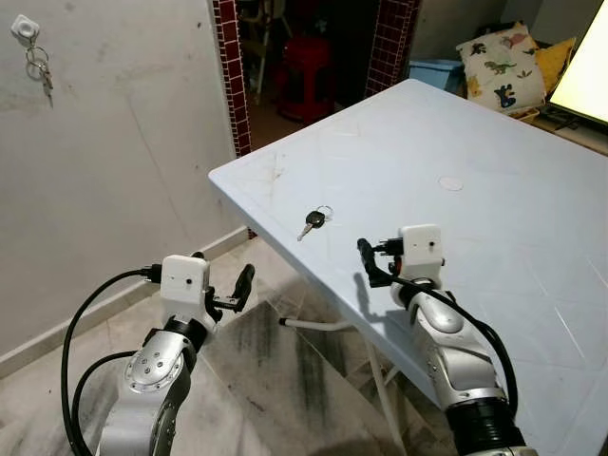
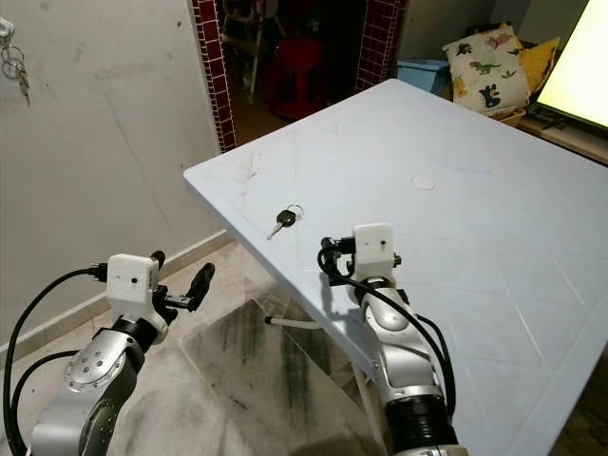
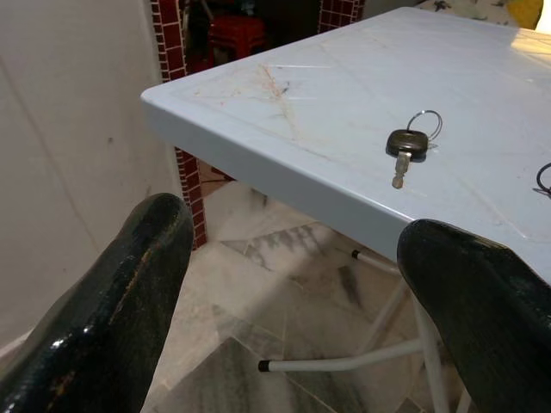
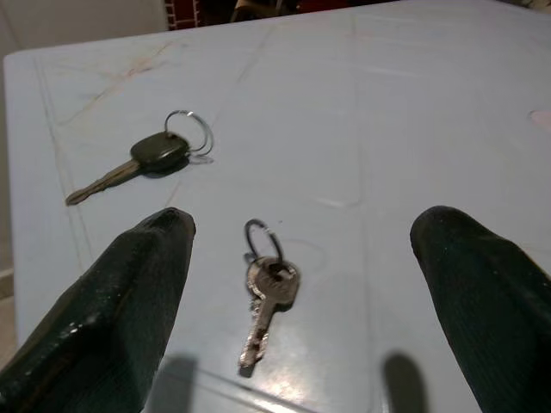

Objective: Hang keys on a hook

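A black-headed key [image 1: 314,221] with a ring lies near the corner of the pale blue table [image 1: 475,152]. A small silver key [image 4: 265,297] on a ring lies on the table just in front of my right gripper [image 4: 306,222], between its open fingers and untouched. That gripper [image 1: 378,261] hovers low over the table's near edge, a little to the right of the black-headed key [image 4: 159,155]. My left gripper [image 1: 226,275] is open and holds nothing, out over the floor left of the table and a little higher than its top. High on the wall, a white hook [image 1: 26,28] carries a bunch of keys [image 1: 41,71].
The white wall [image 1: 114,161] stands to the left, with a brick-edged doorway [image 1: 228,66] and a red stool [image 1: 309,71] behind the table. Cushions [image 1: 502,66] and a bright screen [image 1: 587,66] are at the far right. Marble floor and a table leg [image 1: 328,325] lie below.
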Motion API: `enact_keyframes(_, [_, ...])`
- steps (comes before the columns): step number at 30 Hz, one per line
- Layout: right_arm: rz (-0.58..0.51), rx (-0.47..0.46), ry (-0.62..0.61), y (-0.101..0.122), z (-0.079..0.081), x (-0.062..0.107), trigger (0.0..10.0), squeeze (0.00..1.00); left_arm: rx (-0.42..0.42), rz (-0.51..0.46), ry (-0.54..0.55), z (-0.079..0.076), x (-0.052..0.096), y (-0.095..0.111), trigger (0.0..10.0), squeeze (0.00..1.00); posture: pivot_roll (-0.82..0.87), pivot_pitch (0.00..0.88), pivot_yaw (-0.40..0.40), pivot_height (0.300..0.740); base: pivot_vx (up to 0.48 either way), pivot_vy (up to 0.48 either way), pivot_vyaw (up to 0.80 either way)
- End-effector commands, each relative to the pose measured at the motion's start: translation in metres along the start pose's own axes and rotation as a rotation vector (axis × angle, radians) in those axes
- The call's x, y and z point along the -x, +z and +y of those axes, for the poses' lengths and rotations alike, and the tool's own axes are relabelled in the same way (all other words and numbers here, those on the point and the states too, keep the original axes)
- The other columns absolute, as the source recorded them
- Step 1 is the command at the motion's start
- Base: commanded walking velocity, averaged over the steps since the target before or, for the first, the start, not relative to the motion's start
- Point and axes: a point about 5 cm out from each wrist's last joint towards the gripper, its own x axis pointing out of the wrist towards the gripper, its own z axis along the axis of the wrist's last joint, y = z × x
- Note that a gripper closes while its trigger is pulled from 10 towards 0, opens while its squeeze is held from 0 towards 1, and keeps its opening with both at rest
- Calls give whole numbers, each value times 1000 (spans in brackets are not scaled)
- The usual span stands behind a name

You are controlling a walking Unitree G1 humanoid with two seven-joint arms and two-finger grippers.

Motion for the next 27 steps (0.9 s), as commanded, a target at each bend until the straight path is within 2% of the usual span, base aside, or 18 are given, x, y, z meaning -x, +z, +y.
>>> enact_keyframes(1, [4,-1,12,1,3,-5,10000,0,-13,0,9,0,2,2,10000,0,142,0,-16,740,0,0,0])
enact_keyframes(6, [39,10,32,-2,9,-15,10000,0,-11,1,12,-2,4,3,10000,0,159,0,-28,740,0,0,0])
enact_keyframes(13, [76,28,29,-3,7,-28,10000,0,-8,4,16,-2,7,4,10000,0,168,0,-30,740,0,0,0])
enact_keyframes(23, [75,47,-30,1,-6,-38,10000,0,-13,9,12,-2,12,6,10000,0,193,1,-34,740,0,0,0])
enact_keyframes(27, [105,22,-36,-2,-10,-41,10000,0,-17,15,13,-2,15,5,10000,0,203,9,-34,740,0,0,0])
